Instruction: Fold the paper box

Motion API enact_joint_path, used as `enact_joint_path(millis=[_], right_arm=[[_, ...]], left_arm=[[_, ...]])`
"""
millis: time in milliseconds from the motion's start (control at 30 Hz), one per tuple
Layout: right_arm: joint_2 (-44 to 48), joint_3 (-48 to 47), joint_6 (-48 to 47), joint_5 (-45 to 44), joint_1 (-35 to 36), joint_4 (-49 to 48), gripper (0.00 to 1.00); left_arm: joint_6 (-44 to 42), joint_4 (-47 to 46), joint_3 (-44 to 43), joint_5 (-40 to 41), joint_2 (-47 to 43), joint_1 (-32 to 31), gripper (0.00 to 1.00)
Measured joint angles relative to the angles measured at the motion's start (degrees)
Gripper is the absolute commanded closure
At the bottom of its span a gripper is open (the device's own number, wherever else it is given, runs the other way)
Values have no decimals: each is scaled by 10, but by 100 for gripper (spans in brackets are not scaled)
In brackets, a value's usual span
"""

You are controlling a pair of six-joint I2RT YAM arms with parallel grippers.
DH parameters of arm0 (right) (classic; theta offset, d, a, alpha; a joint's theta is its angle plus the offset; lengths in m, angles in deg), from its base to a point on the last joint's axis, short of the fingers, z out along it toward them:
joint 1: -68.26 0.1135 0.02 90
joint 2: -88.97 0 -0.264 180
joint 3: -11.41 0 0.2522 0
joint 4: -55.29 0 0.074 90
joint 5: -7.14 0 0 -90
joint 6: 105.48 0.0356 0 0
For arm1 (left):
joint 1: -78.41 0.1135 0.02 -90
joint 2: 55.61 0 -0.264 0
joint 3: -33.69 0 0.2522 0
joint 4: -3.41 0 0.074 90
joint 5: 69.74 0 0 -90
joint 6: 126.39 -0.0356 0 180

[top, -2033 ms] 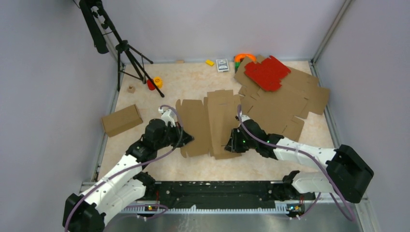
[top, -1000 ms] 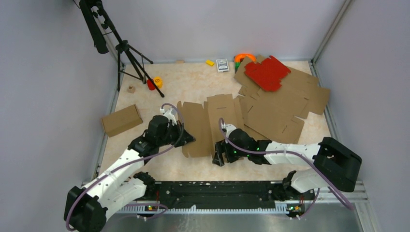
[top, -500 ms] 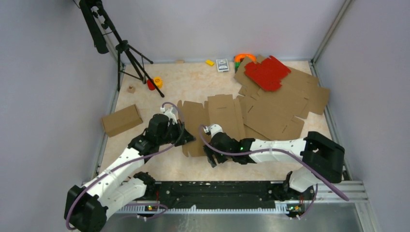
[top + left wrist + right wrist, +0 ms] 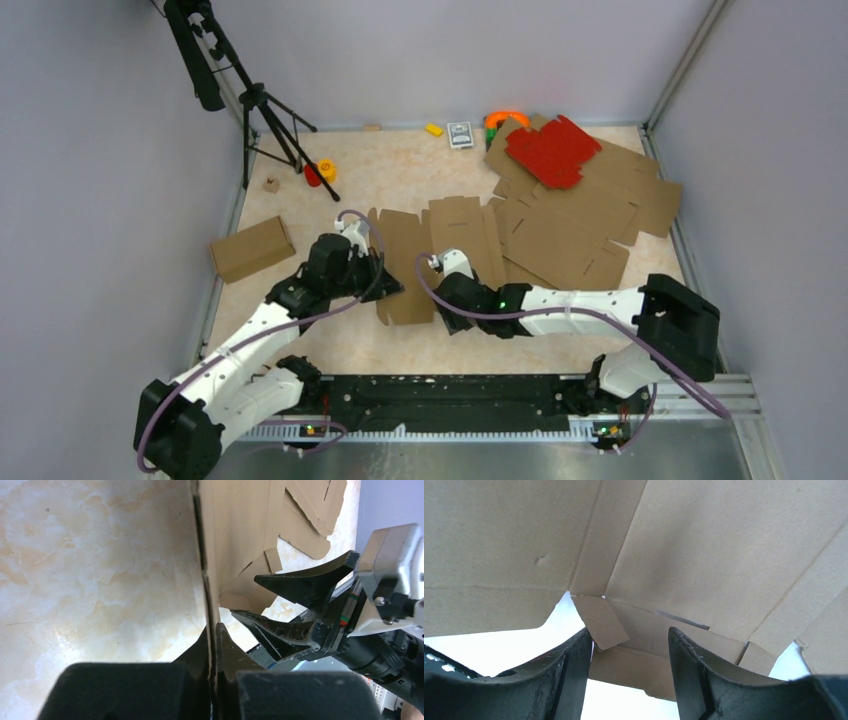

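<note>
Pinching the near left edge of the paper box (image 4: 455, 245), the left gripper (image 4: 212, 632) has its fingers shut tight on the cardboard panel. The right gripper (image 4: 628, 652) is spread wide at the box's near edge, with a small corner flap between its fingers. The box lies opened out on the marbled table (image 4: 400, 180), between the two arms. A closed brown carton (image 4: 251, 248) sits well apart to the left, its contents hidden. At the far right, a red die-cut sheet (image 4: 551, 150) tops a pile of flat cardboard sheets (image 4: 590, 215).

Tripod (image 4: 256, 97) blocks far left, cardboard sheets (image 4: 572, 232) far right.
</note>
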Motion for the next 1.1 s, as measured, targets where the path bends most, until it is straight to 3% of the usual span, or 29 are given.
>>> enact_joint_path(millis=[500, 700, 967, 1100], right_arm=[[-40, -34, 6, -12, -21, 2, 44], [-68, -46, 9, -13, -24, 5, 38], [-82, -46, 10, -10, -30, 5, 53], [-88, -47, 11, -9, -30, 1, 53]], left_arm=[[-8, -3, 0, -2, 25, 0, 100], [-10, -6, 1, -10, 41, 0, 100], [-15, -22, 7, -12, 61, 0, 100], [-16, -40, 14, -12, 75, 0, 100]])
